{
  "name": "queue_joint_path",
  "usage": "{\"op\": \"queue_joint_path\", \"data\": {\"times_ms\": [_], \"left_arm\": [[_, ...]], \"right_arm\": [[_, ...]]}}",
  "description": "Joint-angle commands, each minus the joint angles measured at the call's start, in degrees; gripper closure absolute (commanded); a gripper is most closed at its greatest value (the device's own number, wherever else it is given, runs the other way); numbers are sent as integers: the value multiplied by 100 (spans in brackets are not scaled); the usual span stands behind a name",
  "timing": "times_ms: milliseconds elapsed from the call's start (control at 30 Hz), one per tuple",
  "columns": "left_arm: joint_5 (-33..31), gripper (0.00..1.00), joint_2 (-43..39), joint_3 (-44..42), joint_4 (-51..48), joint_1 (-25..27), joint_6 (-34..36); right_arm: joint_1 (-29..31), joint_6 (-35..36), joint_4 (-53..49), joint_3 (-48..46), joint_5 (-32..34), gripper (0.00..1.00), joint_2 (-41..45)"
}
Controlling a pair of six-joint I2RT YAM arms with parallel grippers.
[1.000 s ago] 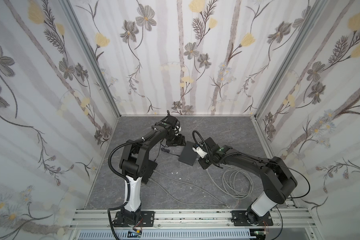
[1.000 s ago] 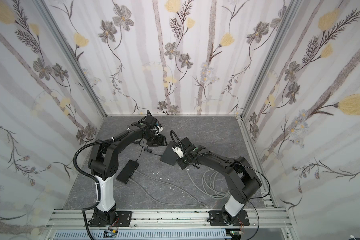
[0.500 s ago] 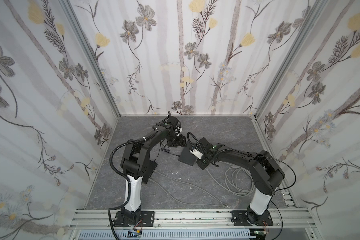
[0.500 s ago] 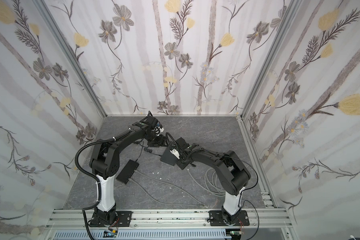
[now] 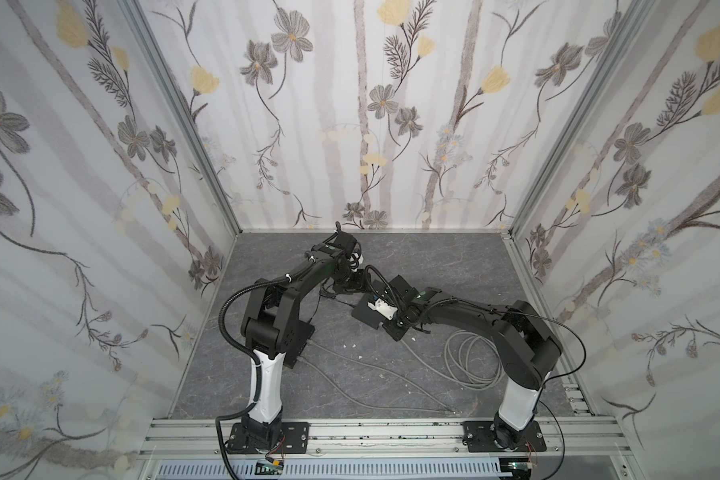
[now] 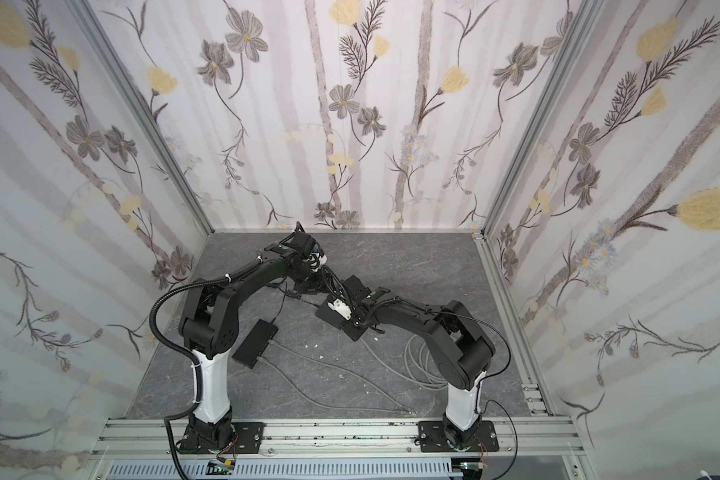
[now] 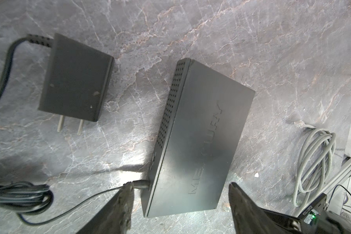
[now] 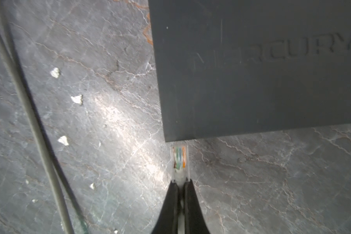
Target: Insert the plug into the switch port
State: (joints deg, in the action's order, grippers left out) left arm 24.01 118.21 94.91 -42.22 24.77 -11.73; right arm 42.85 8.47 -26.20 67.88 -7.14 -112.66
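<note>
The switch (image 7: 193, 139) is a black box marked MERCURY, lying flat mid-table in both top views (image 5: 362, 319) (image 6: 327, 316). My left gripper (image 7: 180, 186) is open and straddles one end of the switch, with a gap on each side. Its fingertips (image 7: 128, 187) sit close to a black barrel connector (image 7: 142, 183) in the switch's side. My right gripper (image 8: 180, 182) is shut on the plug (image 8: 179, 160), a clear connector with coloured wires. The plug's tip meets the switch's edge (image 8: 251, 129) near a corner. The port face is hidden under the switch's top.
A black power adapter (image 7: 75, 79) with two prongs lies beside the switch, its thin cord bundled (image 7: 18, 194). A grey cable coil (image 5: 470, 357) lies right of the switch. A second black box (image 6: 255, 344) with grey cables sits near the left arm's base. White crumbs (image 8: 76, 99) dot the floor.
My right gripper has carried the plug leftward, up to the switch's edge. The left arm has stayed almost still, its jaws a touch wider.
</note>
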Motion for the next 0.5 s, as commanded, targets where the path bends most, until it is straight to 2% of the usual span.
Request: {"op": "queue_joint_path", "data": {"times_ms": [0,133,333,400,467], "left_arm": [[-30,24,-9,56,-80,1,39],[37,22,-71,24,-56,1,55],[578,23,-423,-253,431,-12,-8],[974,26,-673,-473,844,-32,-63],[1369,26,-1186,-977,1675,-9,-171]], "right_arm": [[-80,56,378,-160,-81,100,235],[-209,27,568,-487,-132,100,613],[-257,71,1246,-1199,-316,100,1780],[-257,152,1438,-1400,-373,100,2271],[-251,246,1676,-1653,-488,100,2781]]}}
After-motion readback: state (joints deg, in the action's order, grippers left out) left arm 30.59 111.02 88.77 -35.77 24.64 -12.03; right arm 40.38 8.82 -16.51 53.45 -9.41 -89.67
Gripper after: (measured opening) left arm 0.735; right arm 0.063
